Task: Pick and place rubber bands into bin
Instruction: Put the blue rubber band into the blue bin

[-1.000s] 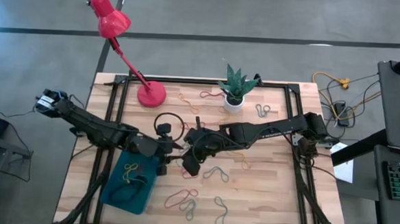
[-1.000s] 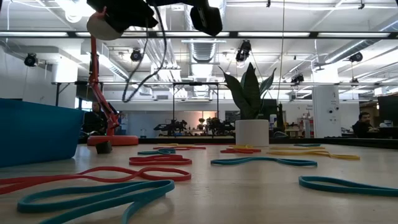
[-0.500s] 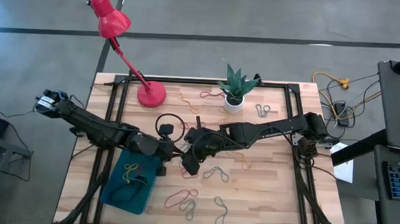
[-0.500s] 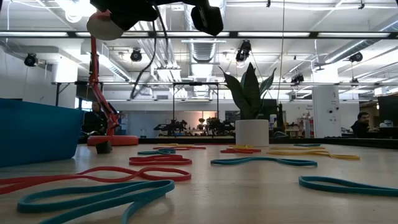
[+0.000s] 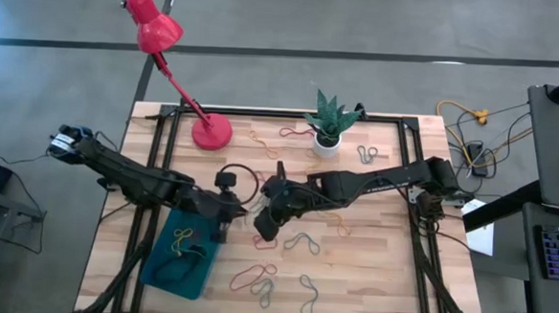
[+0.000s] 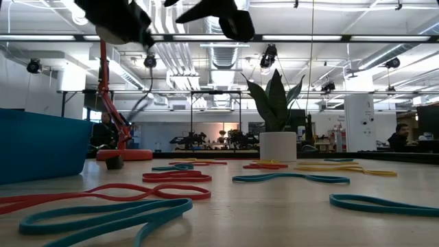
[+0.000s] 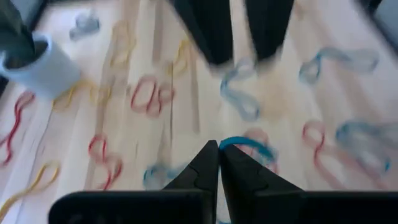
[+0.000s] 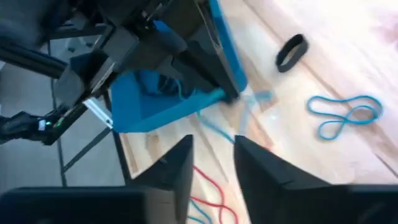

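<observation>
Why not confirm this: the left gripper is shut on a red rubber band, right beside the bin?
Wrong on colour. In the left wrist view the left gripper is shut on a blue rubber band, not a red one. The high view shows it at the bin.

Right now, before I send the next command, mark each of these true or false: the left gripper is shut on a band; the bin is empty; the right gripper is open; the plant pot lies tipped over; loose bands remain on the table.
1. The left gripper is shut on a blue rubber band: true.
2. The bin is empty: false, bands already lie inside it.
3. The right gripper is open: true, and nothing sits between its fingers.
4. The plant pot lies tipped over: false, it stands upright.
5. Loose bands remain on the table: true.
</observation>
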Controlling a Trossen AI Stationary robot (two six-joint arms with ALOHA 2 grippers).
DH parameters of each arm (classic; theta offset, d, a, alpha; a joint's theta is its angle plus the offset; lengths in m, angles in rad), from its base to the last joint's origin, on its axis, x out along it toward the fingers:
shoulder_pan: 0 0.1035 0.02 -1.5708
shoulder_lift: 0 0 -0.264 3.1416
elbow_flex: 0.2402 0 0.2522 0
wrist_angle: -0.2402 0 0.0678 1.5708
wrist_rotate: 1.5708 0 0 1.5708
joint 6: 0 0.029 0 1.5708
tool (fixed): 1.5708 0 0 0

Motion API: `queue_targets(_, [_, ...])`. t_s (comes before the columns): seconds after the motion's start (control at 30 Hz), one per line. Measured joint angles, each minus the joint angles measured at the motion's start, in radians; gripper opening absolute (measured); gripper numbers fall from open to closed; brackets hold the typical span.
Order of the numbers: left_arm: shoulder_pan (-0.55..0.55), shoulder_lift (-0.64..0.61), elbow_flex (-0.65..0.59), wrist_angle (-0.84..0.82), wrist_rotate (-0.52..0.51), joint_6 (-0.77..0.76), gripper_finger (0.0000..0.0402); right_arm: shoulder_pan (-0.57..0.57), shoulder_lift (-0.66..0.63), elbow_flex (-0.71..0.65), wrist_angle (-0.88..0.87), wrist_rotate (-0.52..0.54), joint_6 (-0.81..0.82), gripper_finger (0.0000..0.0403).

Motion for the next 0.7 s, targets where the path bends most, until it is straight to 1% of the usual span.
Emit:
queue_targets(0.07, [0.000,-0.012,0.018,-0.095,-0.001,-0.005,0.0000,0.000,-0.006,0.000,-0.043,0.022,0.000,0.0137])
queue_targets(0.2, [-0.017,-0.071,0.077,-0.374,0.015,-0.084,0.0000,0.000,-0.013,0.000,-0.150,0.040,-0.005,0.0177])
queue_targets(0.3, [-0.037,-0.126,0.121,-0.559,0.083,-0.172,0.0000,0.000,-0.013,0.000,-0.217,0.029,-0.011,0.0195])
queue_targets(0.37, [-0.056,-0.164,0.147,-0.643,0.139,-0.250,0.0000,0.000,-0.013,-0.003,-0.228,0.018,-0.014,0.0199])
queue_targets(0.43, [-0.079,-0.196,0.167,-0.704,0.189,-0.318,0.0000,0.001,-0.013,-0.009,-0.229,0.016,-0.015,0.0200])
queue_targets(0.5, [-0.107,-0.226,0.173,-0.741,0.264,-0.390,0.0000,0.001,-0.013,-0.010,-0.229,0.015,-0.025,0.0201])
queue_targets(0.6, [-0.141,-0.259,0.170,-0.737,0.369,-0.494,0.0000,-0.001,-0.013,-0.013,-0.227,0.016,-0.046,0.0201])
queue_targets(0.7, [-0.183,-0.268,0.169,-0.737,0.400,-0.581,0.0000,-0.006,-0.013,-0.017,-0.229,0.016,-0.065,0.0201])
